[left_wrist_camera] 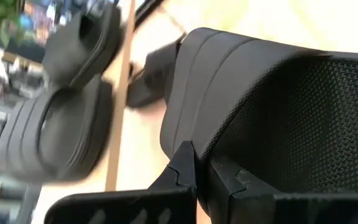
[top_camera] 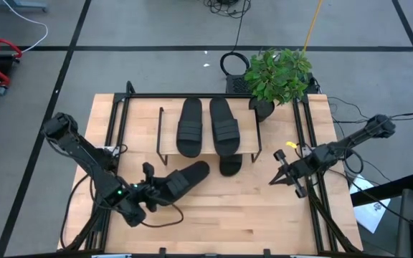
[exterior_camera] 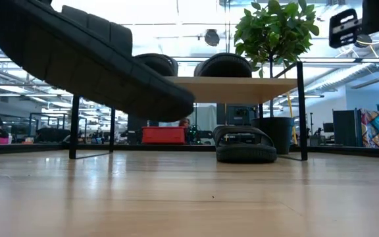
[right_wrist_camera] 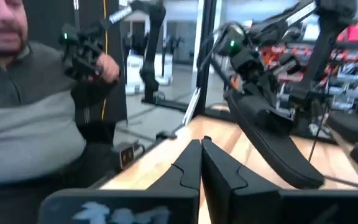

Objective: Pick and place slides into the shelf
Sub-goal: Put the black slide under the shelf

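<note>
L hand (top_camera: 151, 190) is gripping a slide (top_camera: 185, 178), lifting it clear of the bench (top_camera: 221, 215). R hand (top_camera: 277, 179) is hanging closed, empty, beside the shelf (top_camera: 249, 147).

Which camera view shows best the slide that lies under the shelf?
The low view: the slide under the shelf shows whole on the table, strap and sole visible. In the high view only its end shows past the shelf. The left wrist view shows it partly; the right wrist view not clearly.

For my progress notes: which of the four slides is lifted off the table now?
The slide held by the left gripper. Two others lie on the shelf; the fourth sits on the table beneath it.
</note>
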